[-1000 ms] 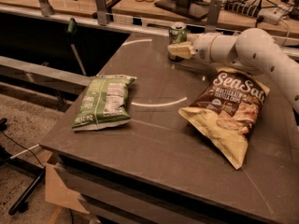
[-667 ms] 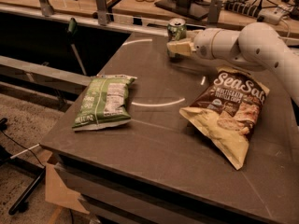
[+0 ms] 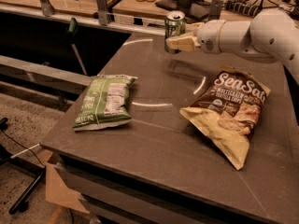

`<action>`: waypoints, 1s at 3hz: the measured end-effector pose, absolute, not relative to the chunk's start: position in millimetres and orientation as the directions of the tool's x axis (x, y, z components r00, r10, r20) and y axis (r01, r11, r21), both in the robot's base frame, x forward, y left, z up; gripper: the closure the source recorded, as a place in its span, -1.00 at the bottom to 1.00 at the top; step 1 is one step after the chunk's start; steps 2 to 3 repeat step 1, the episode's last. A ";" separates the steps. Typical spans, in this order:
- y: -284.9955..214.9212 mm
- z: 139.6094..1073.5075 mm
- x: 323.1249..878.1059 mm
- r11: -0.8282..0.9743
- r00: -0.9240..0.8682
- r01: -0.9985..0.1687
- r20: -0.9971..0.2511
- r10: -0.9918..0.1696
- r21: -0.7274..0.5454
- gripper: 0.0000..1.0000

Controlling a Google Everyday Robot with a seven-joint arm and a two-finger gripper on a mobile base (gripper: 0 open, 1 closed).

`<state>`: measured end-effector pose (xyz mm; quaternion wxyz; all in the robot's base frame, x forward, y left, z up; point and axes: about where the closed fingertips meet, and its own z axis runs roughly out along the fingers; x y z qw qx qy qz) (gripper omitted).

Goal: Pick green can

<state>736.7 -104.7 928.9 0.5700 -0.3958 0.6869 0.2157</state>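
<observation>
The green can (image 3: 175, 24) is a slim dark-green drink can with a silver top and pull-tab, upright at the far middle of the table. My gripper (image 3: 179, 44) reaches in from the right on a white arm (image 3: 243, 31). Its beige fingers (image 3: 183, 43) are shut on the can's lower half. The can is held a little above the tabletop, and its shadow lies on the table beneath it.
A flat green chip bag (image 3: 104, 102) lies at the table's left. A brown Sea Salt chip bag (image 3: 230, 111) lies at the right. The dark table (image 3: 159, 143) has a front edge close to me. Metal rails, bottles and cables stand behind the table.
The gripper has risen slightly with the can in it, and the can now sits clear of the tabletop. The chip bags have not moved.
</observation>
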 end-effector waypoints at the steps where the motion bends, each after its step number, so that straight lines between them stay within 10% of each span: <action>1: -104.6 928.8 736.7 0.593 -0.037 -0.790 -0.954 -0.298 -0.155 1.00; 3: -104.6 928.8 736.7 0.593 -0.037 -0.790 -0.954 -0.298 -0.155 1.00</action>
